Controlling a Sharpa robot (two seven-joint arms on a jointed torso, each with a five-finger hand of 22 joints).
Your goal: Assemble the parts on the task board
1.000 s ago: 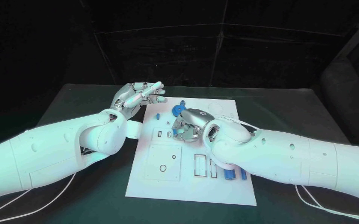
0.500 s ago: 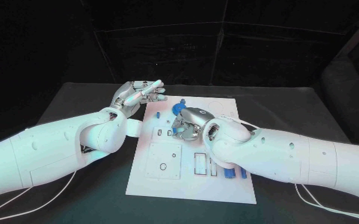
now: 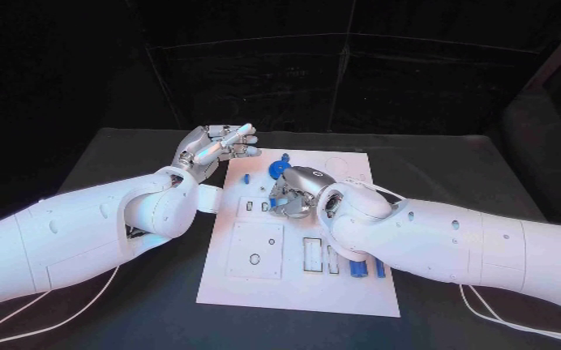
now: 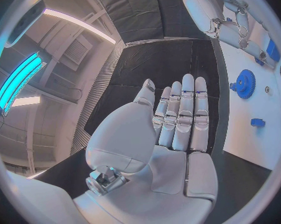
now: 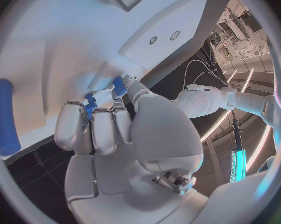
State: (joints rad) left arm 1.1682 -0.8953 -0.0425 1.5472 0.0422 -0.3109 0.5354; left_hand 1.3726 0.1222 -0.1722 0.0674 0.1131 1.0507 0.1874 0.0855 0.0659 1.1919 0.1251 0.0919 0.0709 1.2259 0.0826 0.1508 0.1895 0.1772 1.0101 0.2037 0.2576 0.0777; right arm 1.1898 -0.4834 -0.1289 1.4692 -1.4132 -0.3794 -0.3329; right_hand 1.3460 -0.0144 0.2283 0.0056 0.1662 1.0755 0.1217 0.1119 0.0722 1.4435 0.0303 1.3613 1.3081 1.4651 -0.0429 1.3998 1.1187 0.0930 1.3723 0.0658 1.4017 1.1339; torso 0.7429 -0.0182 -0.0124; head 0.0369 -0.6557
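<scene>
The white task board (image 3: 298, 285) lies in the middle of the black table. My right hand (image 3: 295, 192) is curled down on the board's middle, and its fingertips pinch a small blue part (image 5: 118, 86) against the board (image 5: 66, 40). Beyond that hand a blue gear (image 3: 278, 169) lies on the board. My left hand (image 3: 216, 146) hovers over the board's far left corner with straight fingers (image 4: 181, 117) side by side and nothing in it. From that wrist I see the gear (image 4: 244, 83) and a small blue piece (image 4: 257, 122) on the board.
Two blue pegs (image 3: 354, 271) lie at the board's near right, by several slots (image 3: 312, 254). A blue cylinder (image 5: 3, 117) lies on the board close to my right hand. Bare black table (image 3: 129, 301) surrounds the board, with dark curtain behind.
My left hand has not moved and its fingers are as open as before. My right hand stays curled in the same place on the board.
</scene>
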